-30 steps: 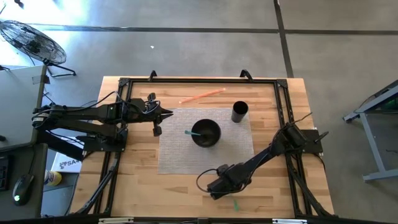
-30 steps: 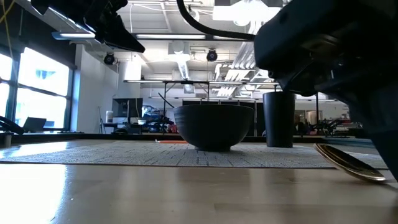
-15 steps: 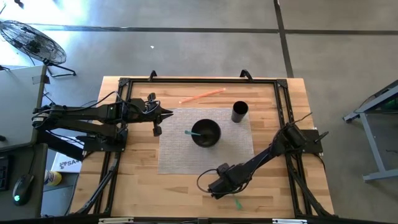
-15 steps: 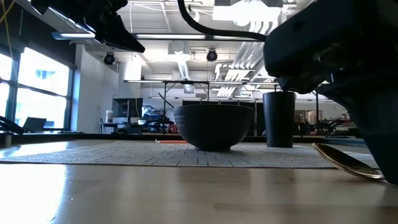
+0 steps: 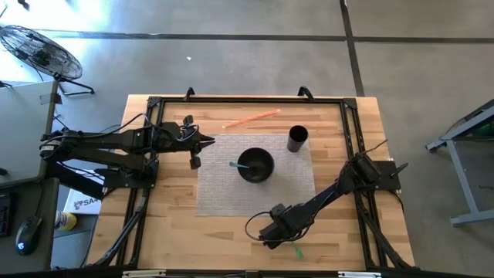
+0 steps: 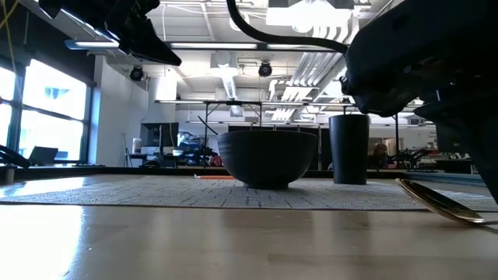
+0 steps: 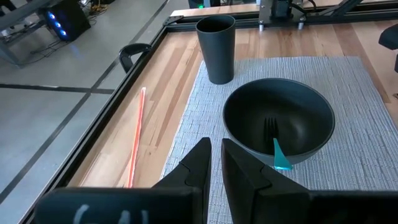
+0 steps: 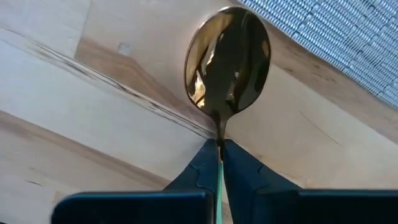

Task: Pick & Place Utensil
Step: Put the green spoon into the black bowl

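Your right tool (image 8: 219,155) pinches the spoon (image 8: 228,59) by its neck on the surface (image 5: 347,232); lift it next toward the bowl (image 5: 255,164).

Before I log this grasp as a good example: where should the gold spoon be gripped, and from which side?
By its thin neck, just behind the bowl, coming straight down. The spoon lies flat on the bare wood beside the mat, and the right gripper already pinches the neck there.

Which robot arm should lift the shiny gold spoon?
The right. Its gripper already has its fingers closed on the spoon by the neck, near the placemat. The left gripper waits across the table.
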### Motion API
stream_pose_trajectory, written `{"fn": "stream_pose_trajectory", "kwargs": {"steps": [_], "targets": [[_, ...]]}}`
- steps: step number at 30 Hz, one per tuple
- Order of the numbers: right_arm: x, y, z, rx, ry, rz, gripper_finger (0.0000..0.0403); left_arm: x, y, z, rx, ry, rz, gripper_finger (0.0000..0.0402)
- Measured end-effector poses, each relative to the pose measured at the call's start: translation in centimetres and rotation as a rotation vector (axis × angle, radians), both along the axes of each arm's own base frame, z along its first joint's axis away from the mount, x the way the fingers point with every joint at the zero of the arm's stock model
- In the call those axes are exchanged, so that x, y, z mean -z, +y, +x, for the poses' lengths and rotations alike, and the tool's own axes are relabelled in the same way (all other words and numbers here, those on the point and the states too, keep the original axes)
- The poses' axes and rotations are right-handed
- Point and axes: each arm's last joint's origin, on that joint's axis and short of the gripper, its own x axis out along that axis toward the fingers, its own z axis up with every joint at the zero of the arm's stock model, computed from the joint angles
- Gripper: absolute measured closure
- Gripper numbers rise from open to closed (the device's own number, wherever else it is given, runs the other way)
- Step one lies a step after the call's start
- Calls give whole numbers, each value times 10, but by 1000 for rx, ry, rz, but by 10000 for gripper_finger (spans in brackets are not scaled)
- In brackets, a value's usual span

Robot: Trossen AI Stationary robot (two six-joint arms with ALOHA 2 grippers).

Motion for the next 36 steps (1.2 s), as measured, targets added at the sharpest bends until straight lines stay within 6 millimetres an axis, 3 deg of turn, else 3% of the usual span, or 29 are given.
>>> {"fn": "stream_pose_trajectory", "kwargs": {"steps": [8, 16, 21, 29, 32, 36], "targets": [[-5, -10, 5, -41, -43, -35, 396, 0, 0, 0, 0, 0, 0, 367], [-58, -39, 7, -44, -220, -90, 398, 0, 0, 0, 0, 0, 0, 367], [-101, -76, 13, -60, -363, -162, 400, 0, 0, 0, 0, 1, 0, 367], [-162, -148, 45, -259, -442, -267, 401, 0, 0, 0, 0, 0, 0, 367], [-172, -176, 58, -329, -463, -313, 401, 0, 0, 0, 0, 0, 0, 367], [-162, -203, 69, -402, -413, -278, 402, 0, 0, 0, 0, 0, 0, 367]]}}
